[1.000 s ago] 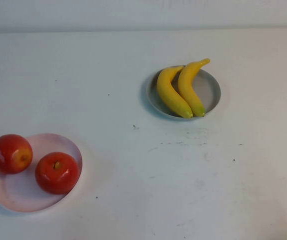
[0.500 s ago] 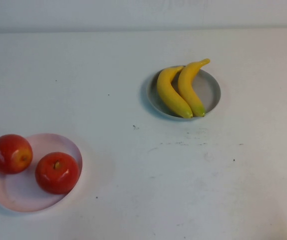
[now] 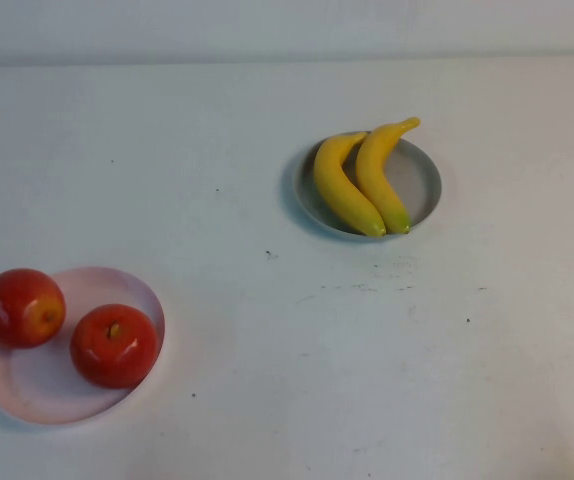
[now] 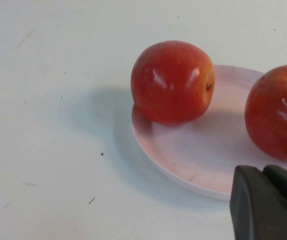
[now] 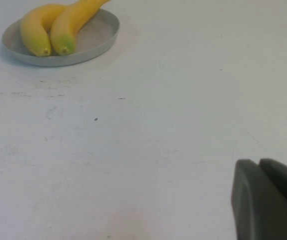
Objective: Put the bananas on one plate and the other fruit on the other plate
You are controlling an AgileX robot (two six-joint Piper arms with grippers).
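Both bananas (image 3: 359, 180) lay on the grey plate (image 3: 422, 180). Both apples (image 3: 114, 345) sat on the pink plate (image 3: 37, 390), one overhanging its rim and judged liable to roll onto the tabletop (image 3: 287, 330) if jolted. The left hand (image 4: 266, 205) beside it and the right hand (image 5: 268, 200) were closed, empty.

A white table (image 3: 287, 330) fills nearly the whole high view, its surface matte and marked with small dark specks and faint grey scuffs near the middle. Along the far edge runs a pale wall (image 3: 287, 25); the light is soft and even, casting only short, faint shadows
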